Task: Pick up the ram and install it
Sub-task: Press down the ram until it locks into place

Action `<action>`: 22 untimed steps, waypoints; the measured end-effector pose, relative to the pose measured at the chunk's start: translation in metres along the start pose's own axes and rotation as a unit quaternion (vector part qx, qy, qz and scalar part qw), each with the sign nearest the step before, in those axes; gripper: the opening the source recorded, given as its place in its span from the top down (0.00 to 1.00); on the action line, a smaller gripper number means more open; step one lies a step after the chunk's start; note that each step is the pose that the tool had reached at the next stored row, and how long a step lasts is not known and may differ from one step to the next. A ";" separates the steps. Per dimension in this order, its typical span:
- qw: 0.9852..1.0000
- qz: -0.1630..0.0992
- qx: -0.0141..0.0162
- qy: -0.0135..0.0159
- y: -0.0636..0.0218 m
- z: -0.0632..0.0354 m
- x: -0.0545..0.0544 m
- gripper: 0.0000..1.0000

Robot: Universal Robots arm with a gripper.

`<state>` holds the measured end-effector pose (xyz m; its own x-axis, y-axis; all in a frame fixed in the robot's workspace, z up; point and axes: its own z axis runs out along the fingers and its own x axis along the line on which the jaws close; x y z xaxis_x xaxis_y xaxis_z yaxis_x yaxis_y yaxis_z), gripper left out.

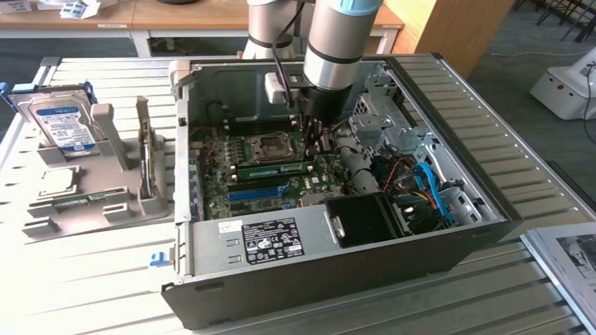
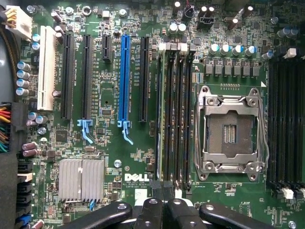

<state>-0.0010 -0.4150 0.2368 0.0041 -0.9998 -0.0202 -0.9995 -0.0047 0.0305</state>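
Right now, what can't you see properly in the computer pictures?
- Exterior view: the pincer's tips are hidden behind the arm and the ram.
- Wrist view: the ram shows edge-on, so its sticker and chips are hidden, and how deep it sits is unclear.
- Wrist view: the pincer is cut off by the picture's edge.

case [image 1: 391, 251]: on the table [image 1: 93, 279], in the exterior view's middle
stand [image 1: 102, 188]: left of the case, holding the hard drive [image 1: 61, 125]
ram [image 1: 273, 168]: in the case, on the motherboard [image 1: 279, 185] (just before the socket [image 1: 272, 145])
gripper [image 1: 312, 132]: above the ram
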 end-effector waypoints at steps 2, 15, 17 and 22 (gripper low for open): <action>1.000 0.000 -0.001 0.000 -0.0012 0.0000 0.000 0.90; 1.000 0.000 -0.001 0.000 -0.0018 0.0050 0.000 0.90; 1.000 0.000 -0.001 0.000 -0.0019 0.0062 0.000 0.90; 1.000 0.000 -0.001 0.000 -0.0019 0.0064 0.000 0.90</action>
<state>0.0007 -0.4150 0.2304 0.0041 -0.9998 -0.0203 -0.9995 -0.0047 0.0319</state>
